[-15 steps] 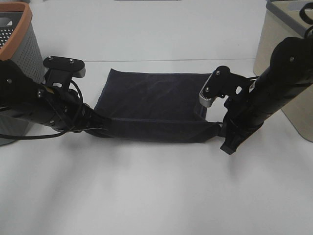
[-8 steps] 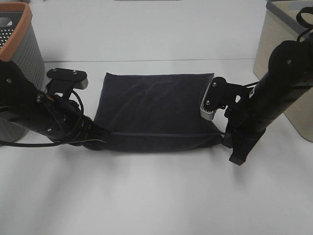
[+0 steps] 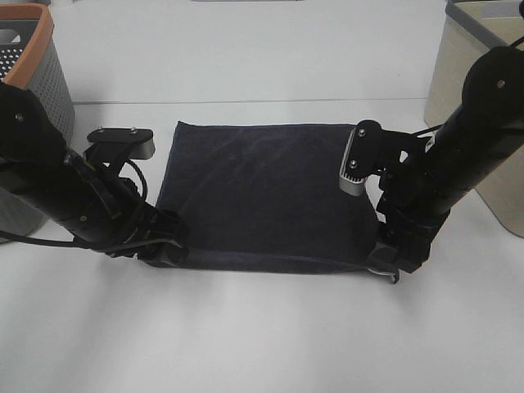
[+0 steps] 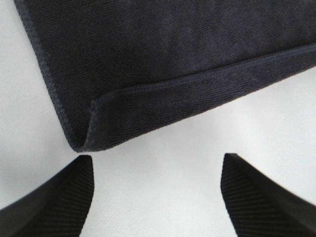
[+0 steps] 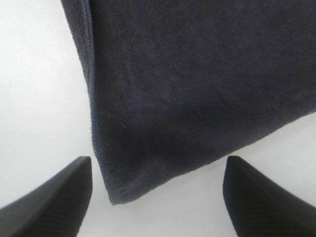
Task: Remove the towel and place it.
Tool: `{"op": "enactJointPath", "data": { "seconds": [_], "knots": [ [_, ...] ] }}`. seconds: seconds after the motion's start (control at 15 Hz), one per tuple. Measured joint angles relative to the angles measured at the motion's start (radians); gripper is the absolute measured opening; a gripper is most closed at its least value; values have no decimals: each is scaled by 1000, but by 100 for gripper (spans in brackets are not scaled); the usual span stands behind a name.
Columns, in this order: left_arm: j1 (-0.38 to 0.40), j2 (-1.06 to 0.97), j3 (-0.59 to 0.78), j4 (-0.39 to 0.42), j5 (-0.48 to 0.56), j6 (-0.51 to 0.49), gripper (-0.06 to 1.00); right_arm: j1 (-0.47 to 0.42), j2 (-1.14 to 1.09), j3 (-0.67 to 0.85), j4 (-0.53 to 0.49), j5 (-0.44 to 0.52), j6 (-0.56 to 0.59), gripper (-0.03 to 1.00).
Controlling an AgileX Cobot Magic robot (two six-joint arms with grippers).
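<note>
A dark navy towel point(image 3: 262, 192) lies spread flat on the white table point(image 3: 262, 336). My left gripper point(image 3: 168, 250) sits low at the towel's near left corner. In the left wrist view its fingers point(image 4: 59, 197) stand apart with nothing between them, and the towel corner point(image 4: 173, 59), with a small folded-over hem, lies just beyond the tips. My right gripper point(image 3: 386, 266) sits at the near right corner. In the right wrist view it is open point(image 5: 158, 197) and empty, and the towel corner point(image 5: 197, 84) lies flat just past its tips.
A grey perforated basket with an orange rim point(image 3: 33, 74) stands at the far left. A beige bin point(image 3: 458, 90) stands at the far right, close behind the right arm. White table surface stretches in front of the towel.
Both grippers moved toward the front of the table, drawing the towel's near edge out until it lay flat. They now stand open at the near corners, the towel let go.
</note>
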Motion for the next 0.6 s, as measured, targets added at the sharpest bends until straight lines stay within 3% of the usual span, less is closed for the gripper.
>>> {"op": "enactJointPath", "data": {
  "seconds": [0.2, 0.4, 0.6],
  "knots": [
    [0, 0, -106, 1, 77, -19, 68, 0, -90, 0, 0, -13, 4, 73],
    [21, 0, -218, 28, 132, -49, 68, 0, -161, -2, 0, -123, 65, 68],
    [109, 1, -373, 89, 216, -116, 68, 0, -188, -69, 0, -153, 222, 65]
  ]
}}
